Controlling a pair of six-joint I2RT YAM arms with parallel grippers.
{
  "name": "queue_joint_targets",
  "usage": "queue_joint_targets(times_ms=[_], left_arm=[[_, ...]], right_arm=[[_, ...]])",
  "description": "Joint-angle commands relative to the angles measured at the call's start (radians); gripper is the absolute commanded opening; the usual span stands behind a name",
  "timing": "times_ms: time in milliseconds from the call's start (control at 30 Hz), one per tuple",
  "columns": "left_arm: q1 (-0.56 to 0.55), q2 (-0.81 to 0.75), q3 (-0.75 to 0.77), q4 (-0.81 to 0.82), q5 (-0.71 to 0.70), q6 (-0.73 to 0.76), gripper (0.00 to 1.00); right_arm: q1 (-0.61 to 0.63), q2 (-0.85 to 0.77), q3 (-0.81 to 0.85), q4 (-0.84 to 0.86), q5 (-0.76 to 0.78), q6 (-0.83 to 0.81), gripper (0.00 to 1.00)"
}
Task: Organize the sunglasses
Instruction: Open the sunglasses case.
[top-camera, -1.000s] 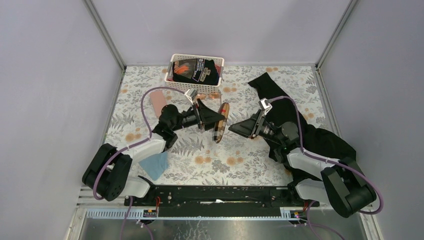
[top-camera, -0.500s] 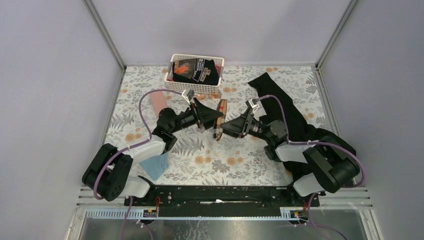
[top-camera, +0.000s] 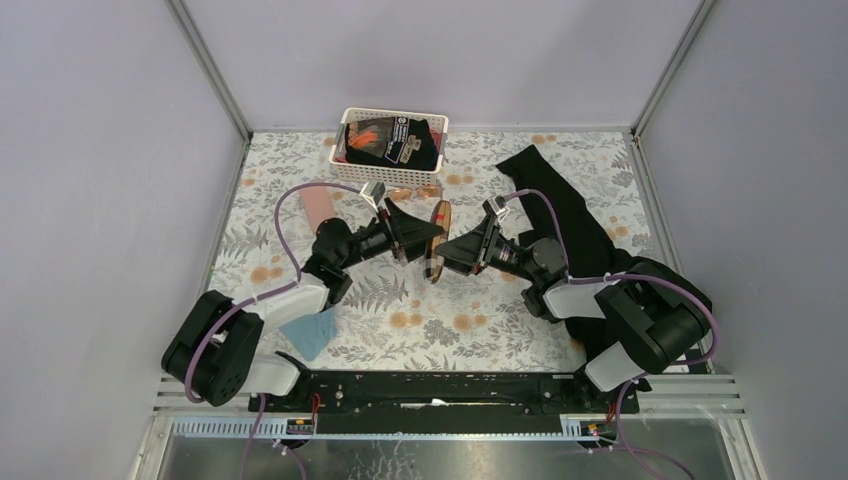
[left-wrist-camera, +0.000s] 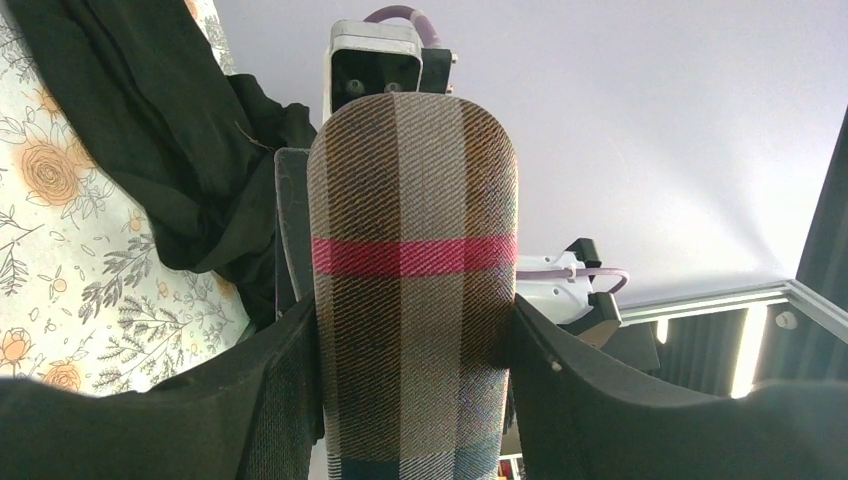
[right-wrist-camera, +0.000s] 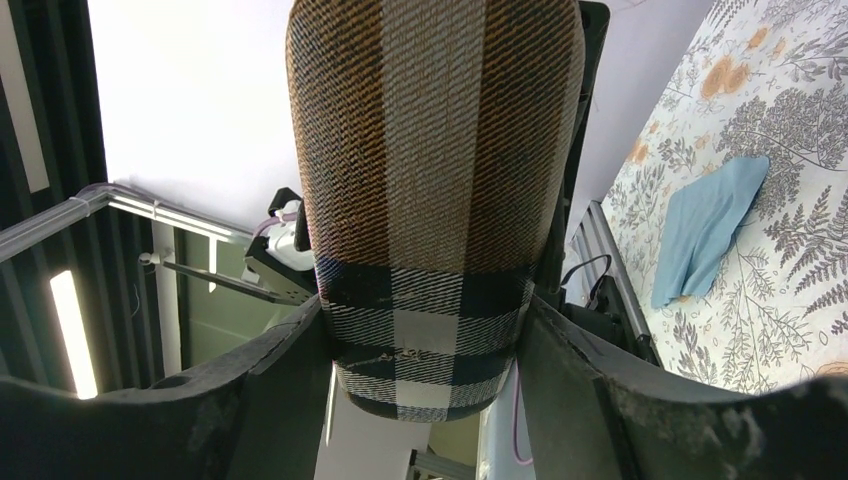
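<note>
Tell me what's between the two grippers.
The plaid case, gripped from either side by the left gripper and the right gripper. The top view shows this; each wrist view shows the case filling its own gripper.

Tbl (top-camera: 480, 330) w/ basket (top-camera: 395, 111), blue cloth (top-camera: 308, 332), blk fabric (top-camera: 575, 215).

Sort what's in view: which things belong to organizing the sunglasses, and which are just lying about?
In the job: thin wire-framed sunglasses with orange-pink lenses; brown plaid fabric oblong case, gripped by left tool and right tool.
Lying about: pink oblong case; light-blue cloth; black fabric; white plastic basket.
</note>
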Motion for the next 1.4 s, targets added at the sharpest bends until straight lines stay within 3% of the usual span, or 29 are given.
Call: queue_joint_targets(times_ms=[0, 67, 100, 133, 267, 533, 633, 733, 800, 1100, 1233, 1367], left_arm=[[0.001, -0.046, 0.03, -0.041, 0.0, 0.065, 0.42], [0.002, -0.056, 0.049, -0.1, 0.014, 0.095, 0.83], [0.002, -0.055, 0.061, -0.122, 0.031, 0.109, 0.95], [0.002, -0.052, 0.076, -0.15, 0.052, 0.126, 0.97], [0.003, -0.055, 0.097, -0.233, 0.075, 0.17, 0.97], [0.002, -0.063, 0.141, -0.388, 0.091, 0.263, 0.76], [0.004, -0.065, 0.149, -0.425, 0.081, 0.282, 0.78], [0.007, -0.065, 0.156, -0.453, 0.079, 0.294, 0.94], [0.01, -0.07, 0.158, -0.463, 0.077, 0.299, 0.97], [0.015, -0.103, 0.152, -0.527, 0.059, 0.331, 0.77], [0.015, -0.12, 0.15, -0.547, 0.055, 0.34, 0.78], [0.016, -0.134, 0.146, -0.549, 0.058, 0.347, 0.88]], right_arm=[[0.008, -0.015, -0.006, 0.194, 0.007, 0.01, 0.07], [0.007, -0.022, -0.02, 0.191, -0.001, 0.008, 0.0], [0.008, -0.021, -0.023, 0.19, -0.01, 0.008, 0.0], [0.007, -0.021, -0.023, 0.184, -0.032, 0.003, 0.0], [0.004, -0.027, -0.018, 0.12, -0.081, -0.035, 0.0], [0.004, -0.027, -0.009, 0.089, -0.12, -0.051, 0.0], [0.004, -0.032, -0.011, 0.071, -0.131, -0.059, 0.0], [0.004, -0.046, -0.022, 0.041, -0.13, -0.077, 0.0], [0.005, -0.059, -0.026, 0.015, -0.132, -0.091, 0.0], [0.004, -0.11, -0.025, -0.119, -0.128, -0.156, 0.0], [0.003, -0.095, -0.026, -0.113, -0.121, -0.144, 0.0], [-0.003, -0.045, -0.036, 0.0, -0.122, -0.07, 0.0]])
